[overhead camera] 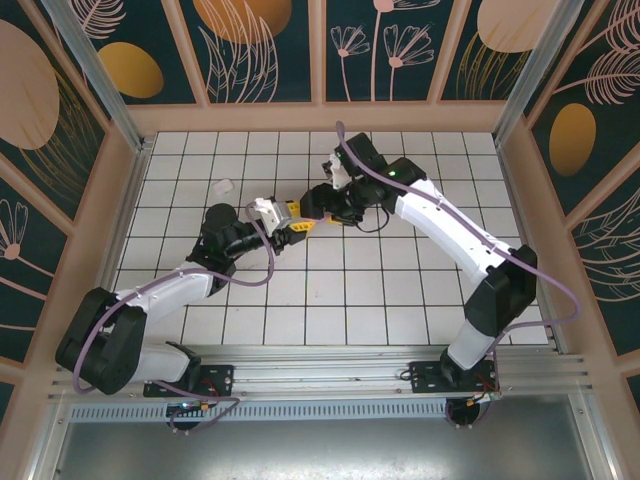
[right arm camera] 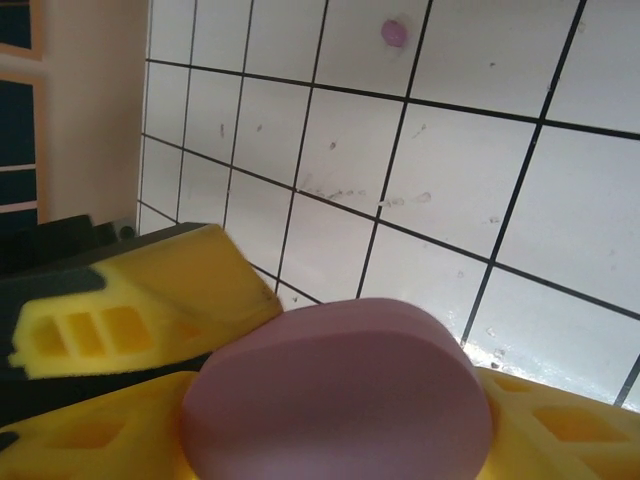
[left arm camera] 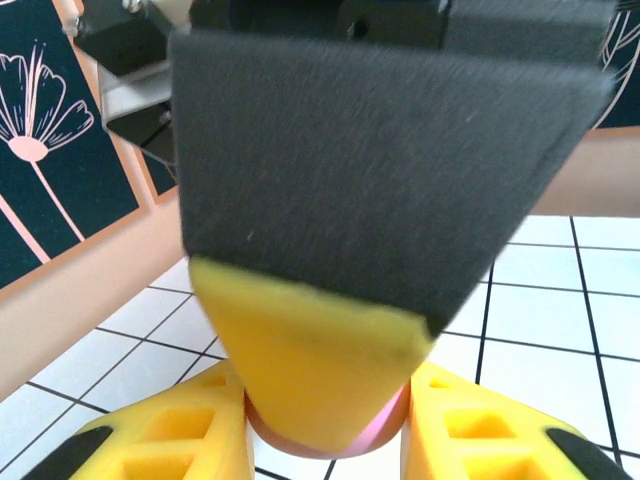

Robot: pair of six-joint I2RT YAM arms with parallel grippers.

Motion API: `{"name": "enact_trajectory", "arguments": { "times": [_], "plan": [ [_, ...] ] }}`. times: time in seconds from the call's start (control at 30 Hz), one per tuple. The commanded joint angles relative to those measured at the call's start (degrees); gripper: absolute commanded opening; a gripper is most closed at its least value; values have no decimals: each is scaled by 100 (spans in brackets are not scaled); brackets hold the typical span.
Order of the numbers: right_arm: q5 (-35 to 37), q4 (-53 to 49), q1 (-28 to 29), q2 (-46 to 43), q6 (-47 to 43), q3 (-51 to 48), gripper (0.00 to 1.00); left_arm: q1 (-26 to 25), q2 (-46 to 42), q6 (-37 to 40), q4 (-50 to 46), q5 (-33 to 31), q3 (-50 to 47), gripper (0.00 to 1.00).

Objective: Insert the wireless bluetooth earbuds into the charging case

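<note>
Evidently the charging case point(right arm camera: 335, 400), a pale purple rounded shell, is held off the tiles where the two arms meet, just above the middle of the top view. In the left wrist view its lower edge sits pinched between the left gripper's point(overhead camera: 298, 224) yellow fingers point(left arm camera: 170, 440), which press on both flanks, so I read that tool as clamped on the case. The right gripper point(overhead camera: 312, 212) has the case lying between its own jaws too, with one padded finger point(left arm camera: 310, 370) laid over the top. Whether it is squeezing or merely cradling I cannot tell.

The step looks like a handover or a two-handed steadying of the case before any bud goes in. I can make out no open lid (the shell reads as one smooth lump). Next, I judge, one arm must keep a firm hold while the other lets go, gets the lid up and fetches a bud.

Counted: one case and two grippers. There is one pale purple earbud point(right arm camera: 393, 32) on the tiled table point(overhead camera: 400, 300), at 12 o'clock from the case in the right wrist view. One whitish object point(overhead camera: 222, 187) lies at 10 o'clock from the grippers.
</note>
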Motion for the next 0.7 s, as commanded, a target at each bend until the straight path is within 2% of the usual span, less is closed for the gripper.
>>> {"name": "enact_trajectory", "arguments": {
  "times": [0.0,0.2,0.37,0.53,0.67],
  "plan": [
    [38,356,-99,-566,83,-113,71,-30,125,-494,585,170,-27,26],
    [-11,1264,-598,-1594,458,-898,76,-32,144,-1398,1562,48,-258,26],
    [-445,2479,-986,-2263,1064,-1916,77,-31,106,-2083,2142,72,-223,26],
    [-969,3449,-991,-2364,1689,-2469,77,-32,40,-2741,2830,120,-149,26],
    [-1251,3871,-881,-2256,1935,-2489,77,-32,-2,-2954,2961,241,-11,27]
  ]
}}
